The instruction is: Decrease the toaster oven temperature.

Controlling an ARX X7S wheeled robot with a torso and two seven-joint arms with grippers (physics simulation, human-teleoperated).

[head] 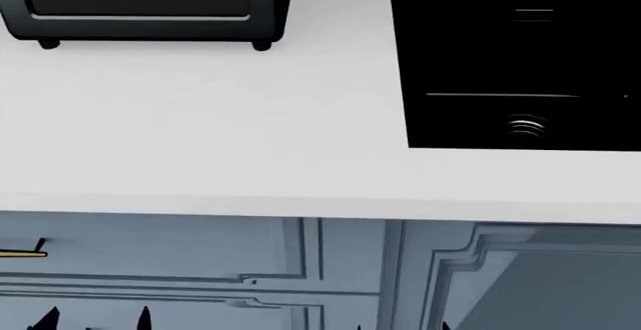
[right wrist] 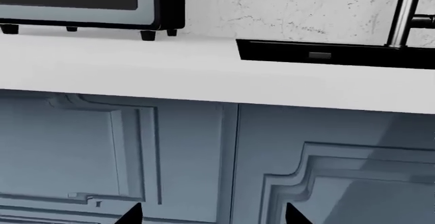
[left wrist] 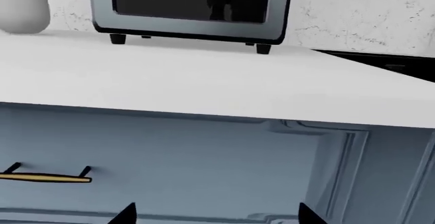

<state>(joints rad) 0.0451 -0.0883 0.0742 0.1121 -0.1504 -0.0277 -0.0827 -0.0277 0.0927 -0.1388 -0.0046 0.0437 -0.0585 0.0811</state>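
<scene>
We face a white counter [head: 200, 135] over blue-grey cabinet fronts [head: 150, 262]; both arms hang low, below the counter edge, in front of the cabinets. We judge the reach has not begun.

The black sink [head: 511, 60] is set into the counter toward our right. It is not our target.

The toaster oven [head: 150, 7] stands at the back of the counter, to our left, on small black feet, its tinted door facing us. It is cut off at the top of the head view, and no temperature knob shows in any view, so we must raise the view or the arm to find it.

Left gripper [left wrist: 217, 216]: only two dark fingertips show, set apart, holding nothing. It faces the oven, so we judge it the likelier arm.

Right gripper [right wrist: 214, 215]: likewise spread and empty.

A brass drawer handle [left wrist: 44, 177] sits near the left gripper.
</scene>
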